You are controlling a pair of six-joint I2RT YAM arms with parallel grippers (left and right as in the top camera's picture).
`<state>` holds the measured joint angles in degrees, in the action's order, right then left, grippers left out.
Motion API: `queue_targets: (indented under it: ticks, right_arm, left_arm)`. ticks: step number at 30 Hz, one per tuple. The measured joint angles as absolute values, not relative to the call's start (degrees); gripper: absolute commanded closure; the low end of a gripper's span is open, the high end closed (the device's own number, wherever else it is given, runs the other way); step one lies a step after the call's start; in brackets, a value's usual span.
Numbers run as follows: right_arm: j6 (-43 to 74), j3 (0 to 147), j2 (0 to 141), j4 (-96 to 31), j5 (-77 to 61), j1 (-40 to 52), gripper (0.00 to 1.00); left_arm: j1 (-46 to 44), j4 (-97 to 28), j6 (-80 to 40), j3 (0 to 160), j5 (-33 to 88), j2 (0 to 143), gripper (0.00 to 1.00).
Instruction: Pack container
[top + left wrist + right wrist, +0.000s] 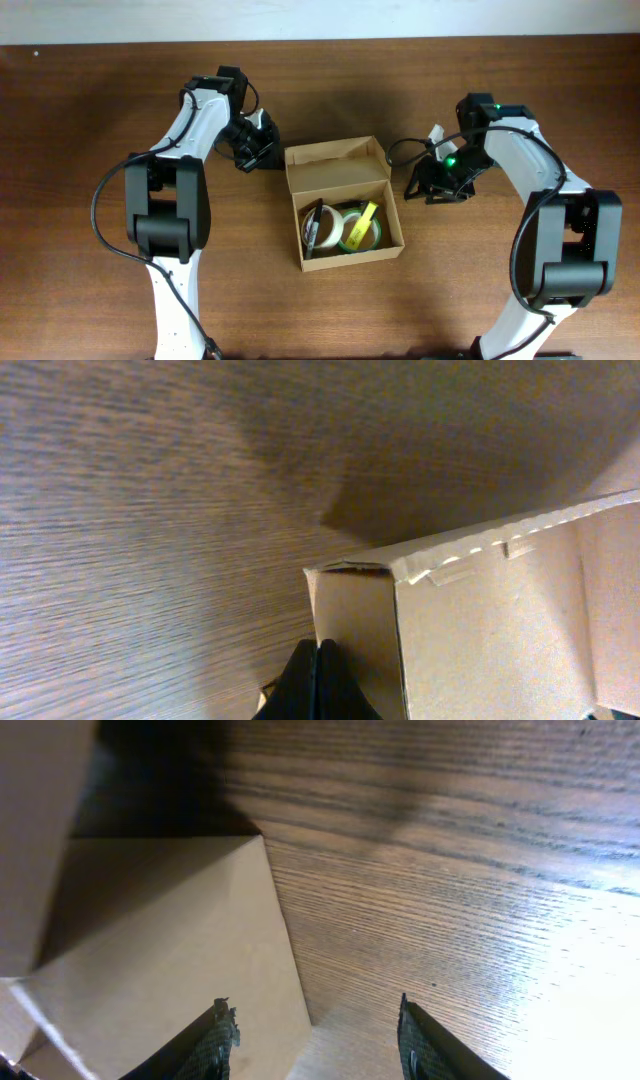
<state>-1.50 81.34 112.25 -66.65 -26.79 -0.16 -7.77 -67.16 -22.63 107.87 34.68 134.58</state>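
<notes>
No text, brand, number or sign can be read in any view. The container (336,160), between the left gripper (257,150) and the right gripper (425,185), is plain, unprinted cardboard on its open flap and walls. Inside it, on the side nearer the right gripper, a yellow highlighter (368,213) lies across a tape roll (358,233). Any marks on the highlighter are too small to make out. A green light (452,160) glows on the arm just behind the right gripper, a bare dot with no letter or figure. Both wrist views show only blank cardboard and wood grain ahead of the fingers.
</notes>
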Motion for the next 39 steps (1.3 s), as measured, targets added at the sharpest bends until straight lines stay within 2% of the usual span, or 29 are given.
queue_targets:
  ticks: [33,39]
  right_arm:
    - [-1.58,82.78,112.25,-67.66,-26.79,-0.16,0.48]
    - [-1.23,82.78,112.25,-67.05,-26.79,-0.16,0.43]
  left_arm:
    - [-12.43,-64.60,-26.87,107.87,38.13,134.61,0.98]
    - [-12.43,-64.60,-26.89,107.87,39.83,134.58,0.98]
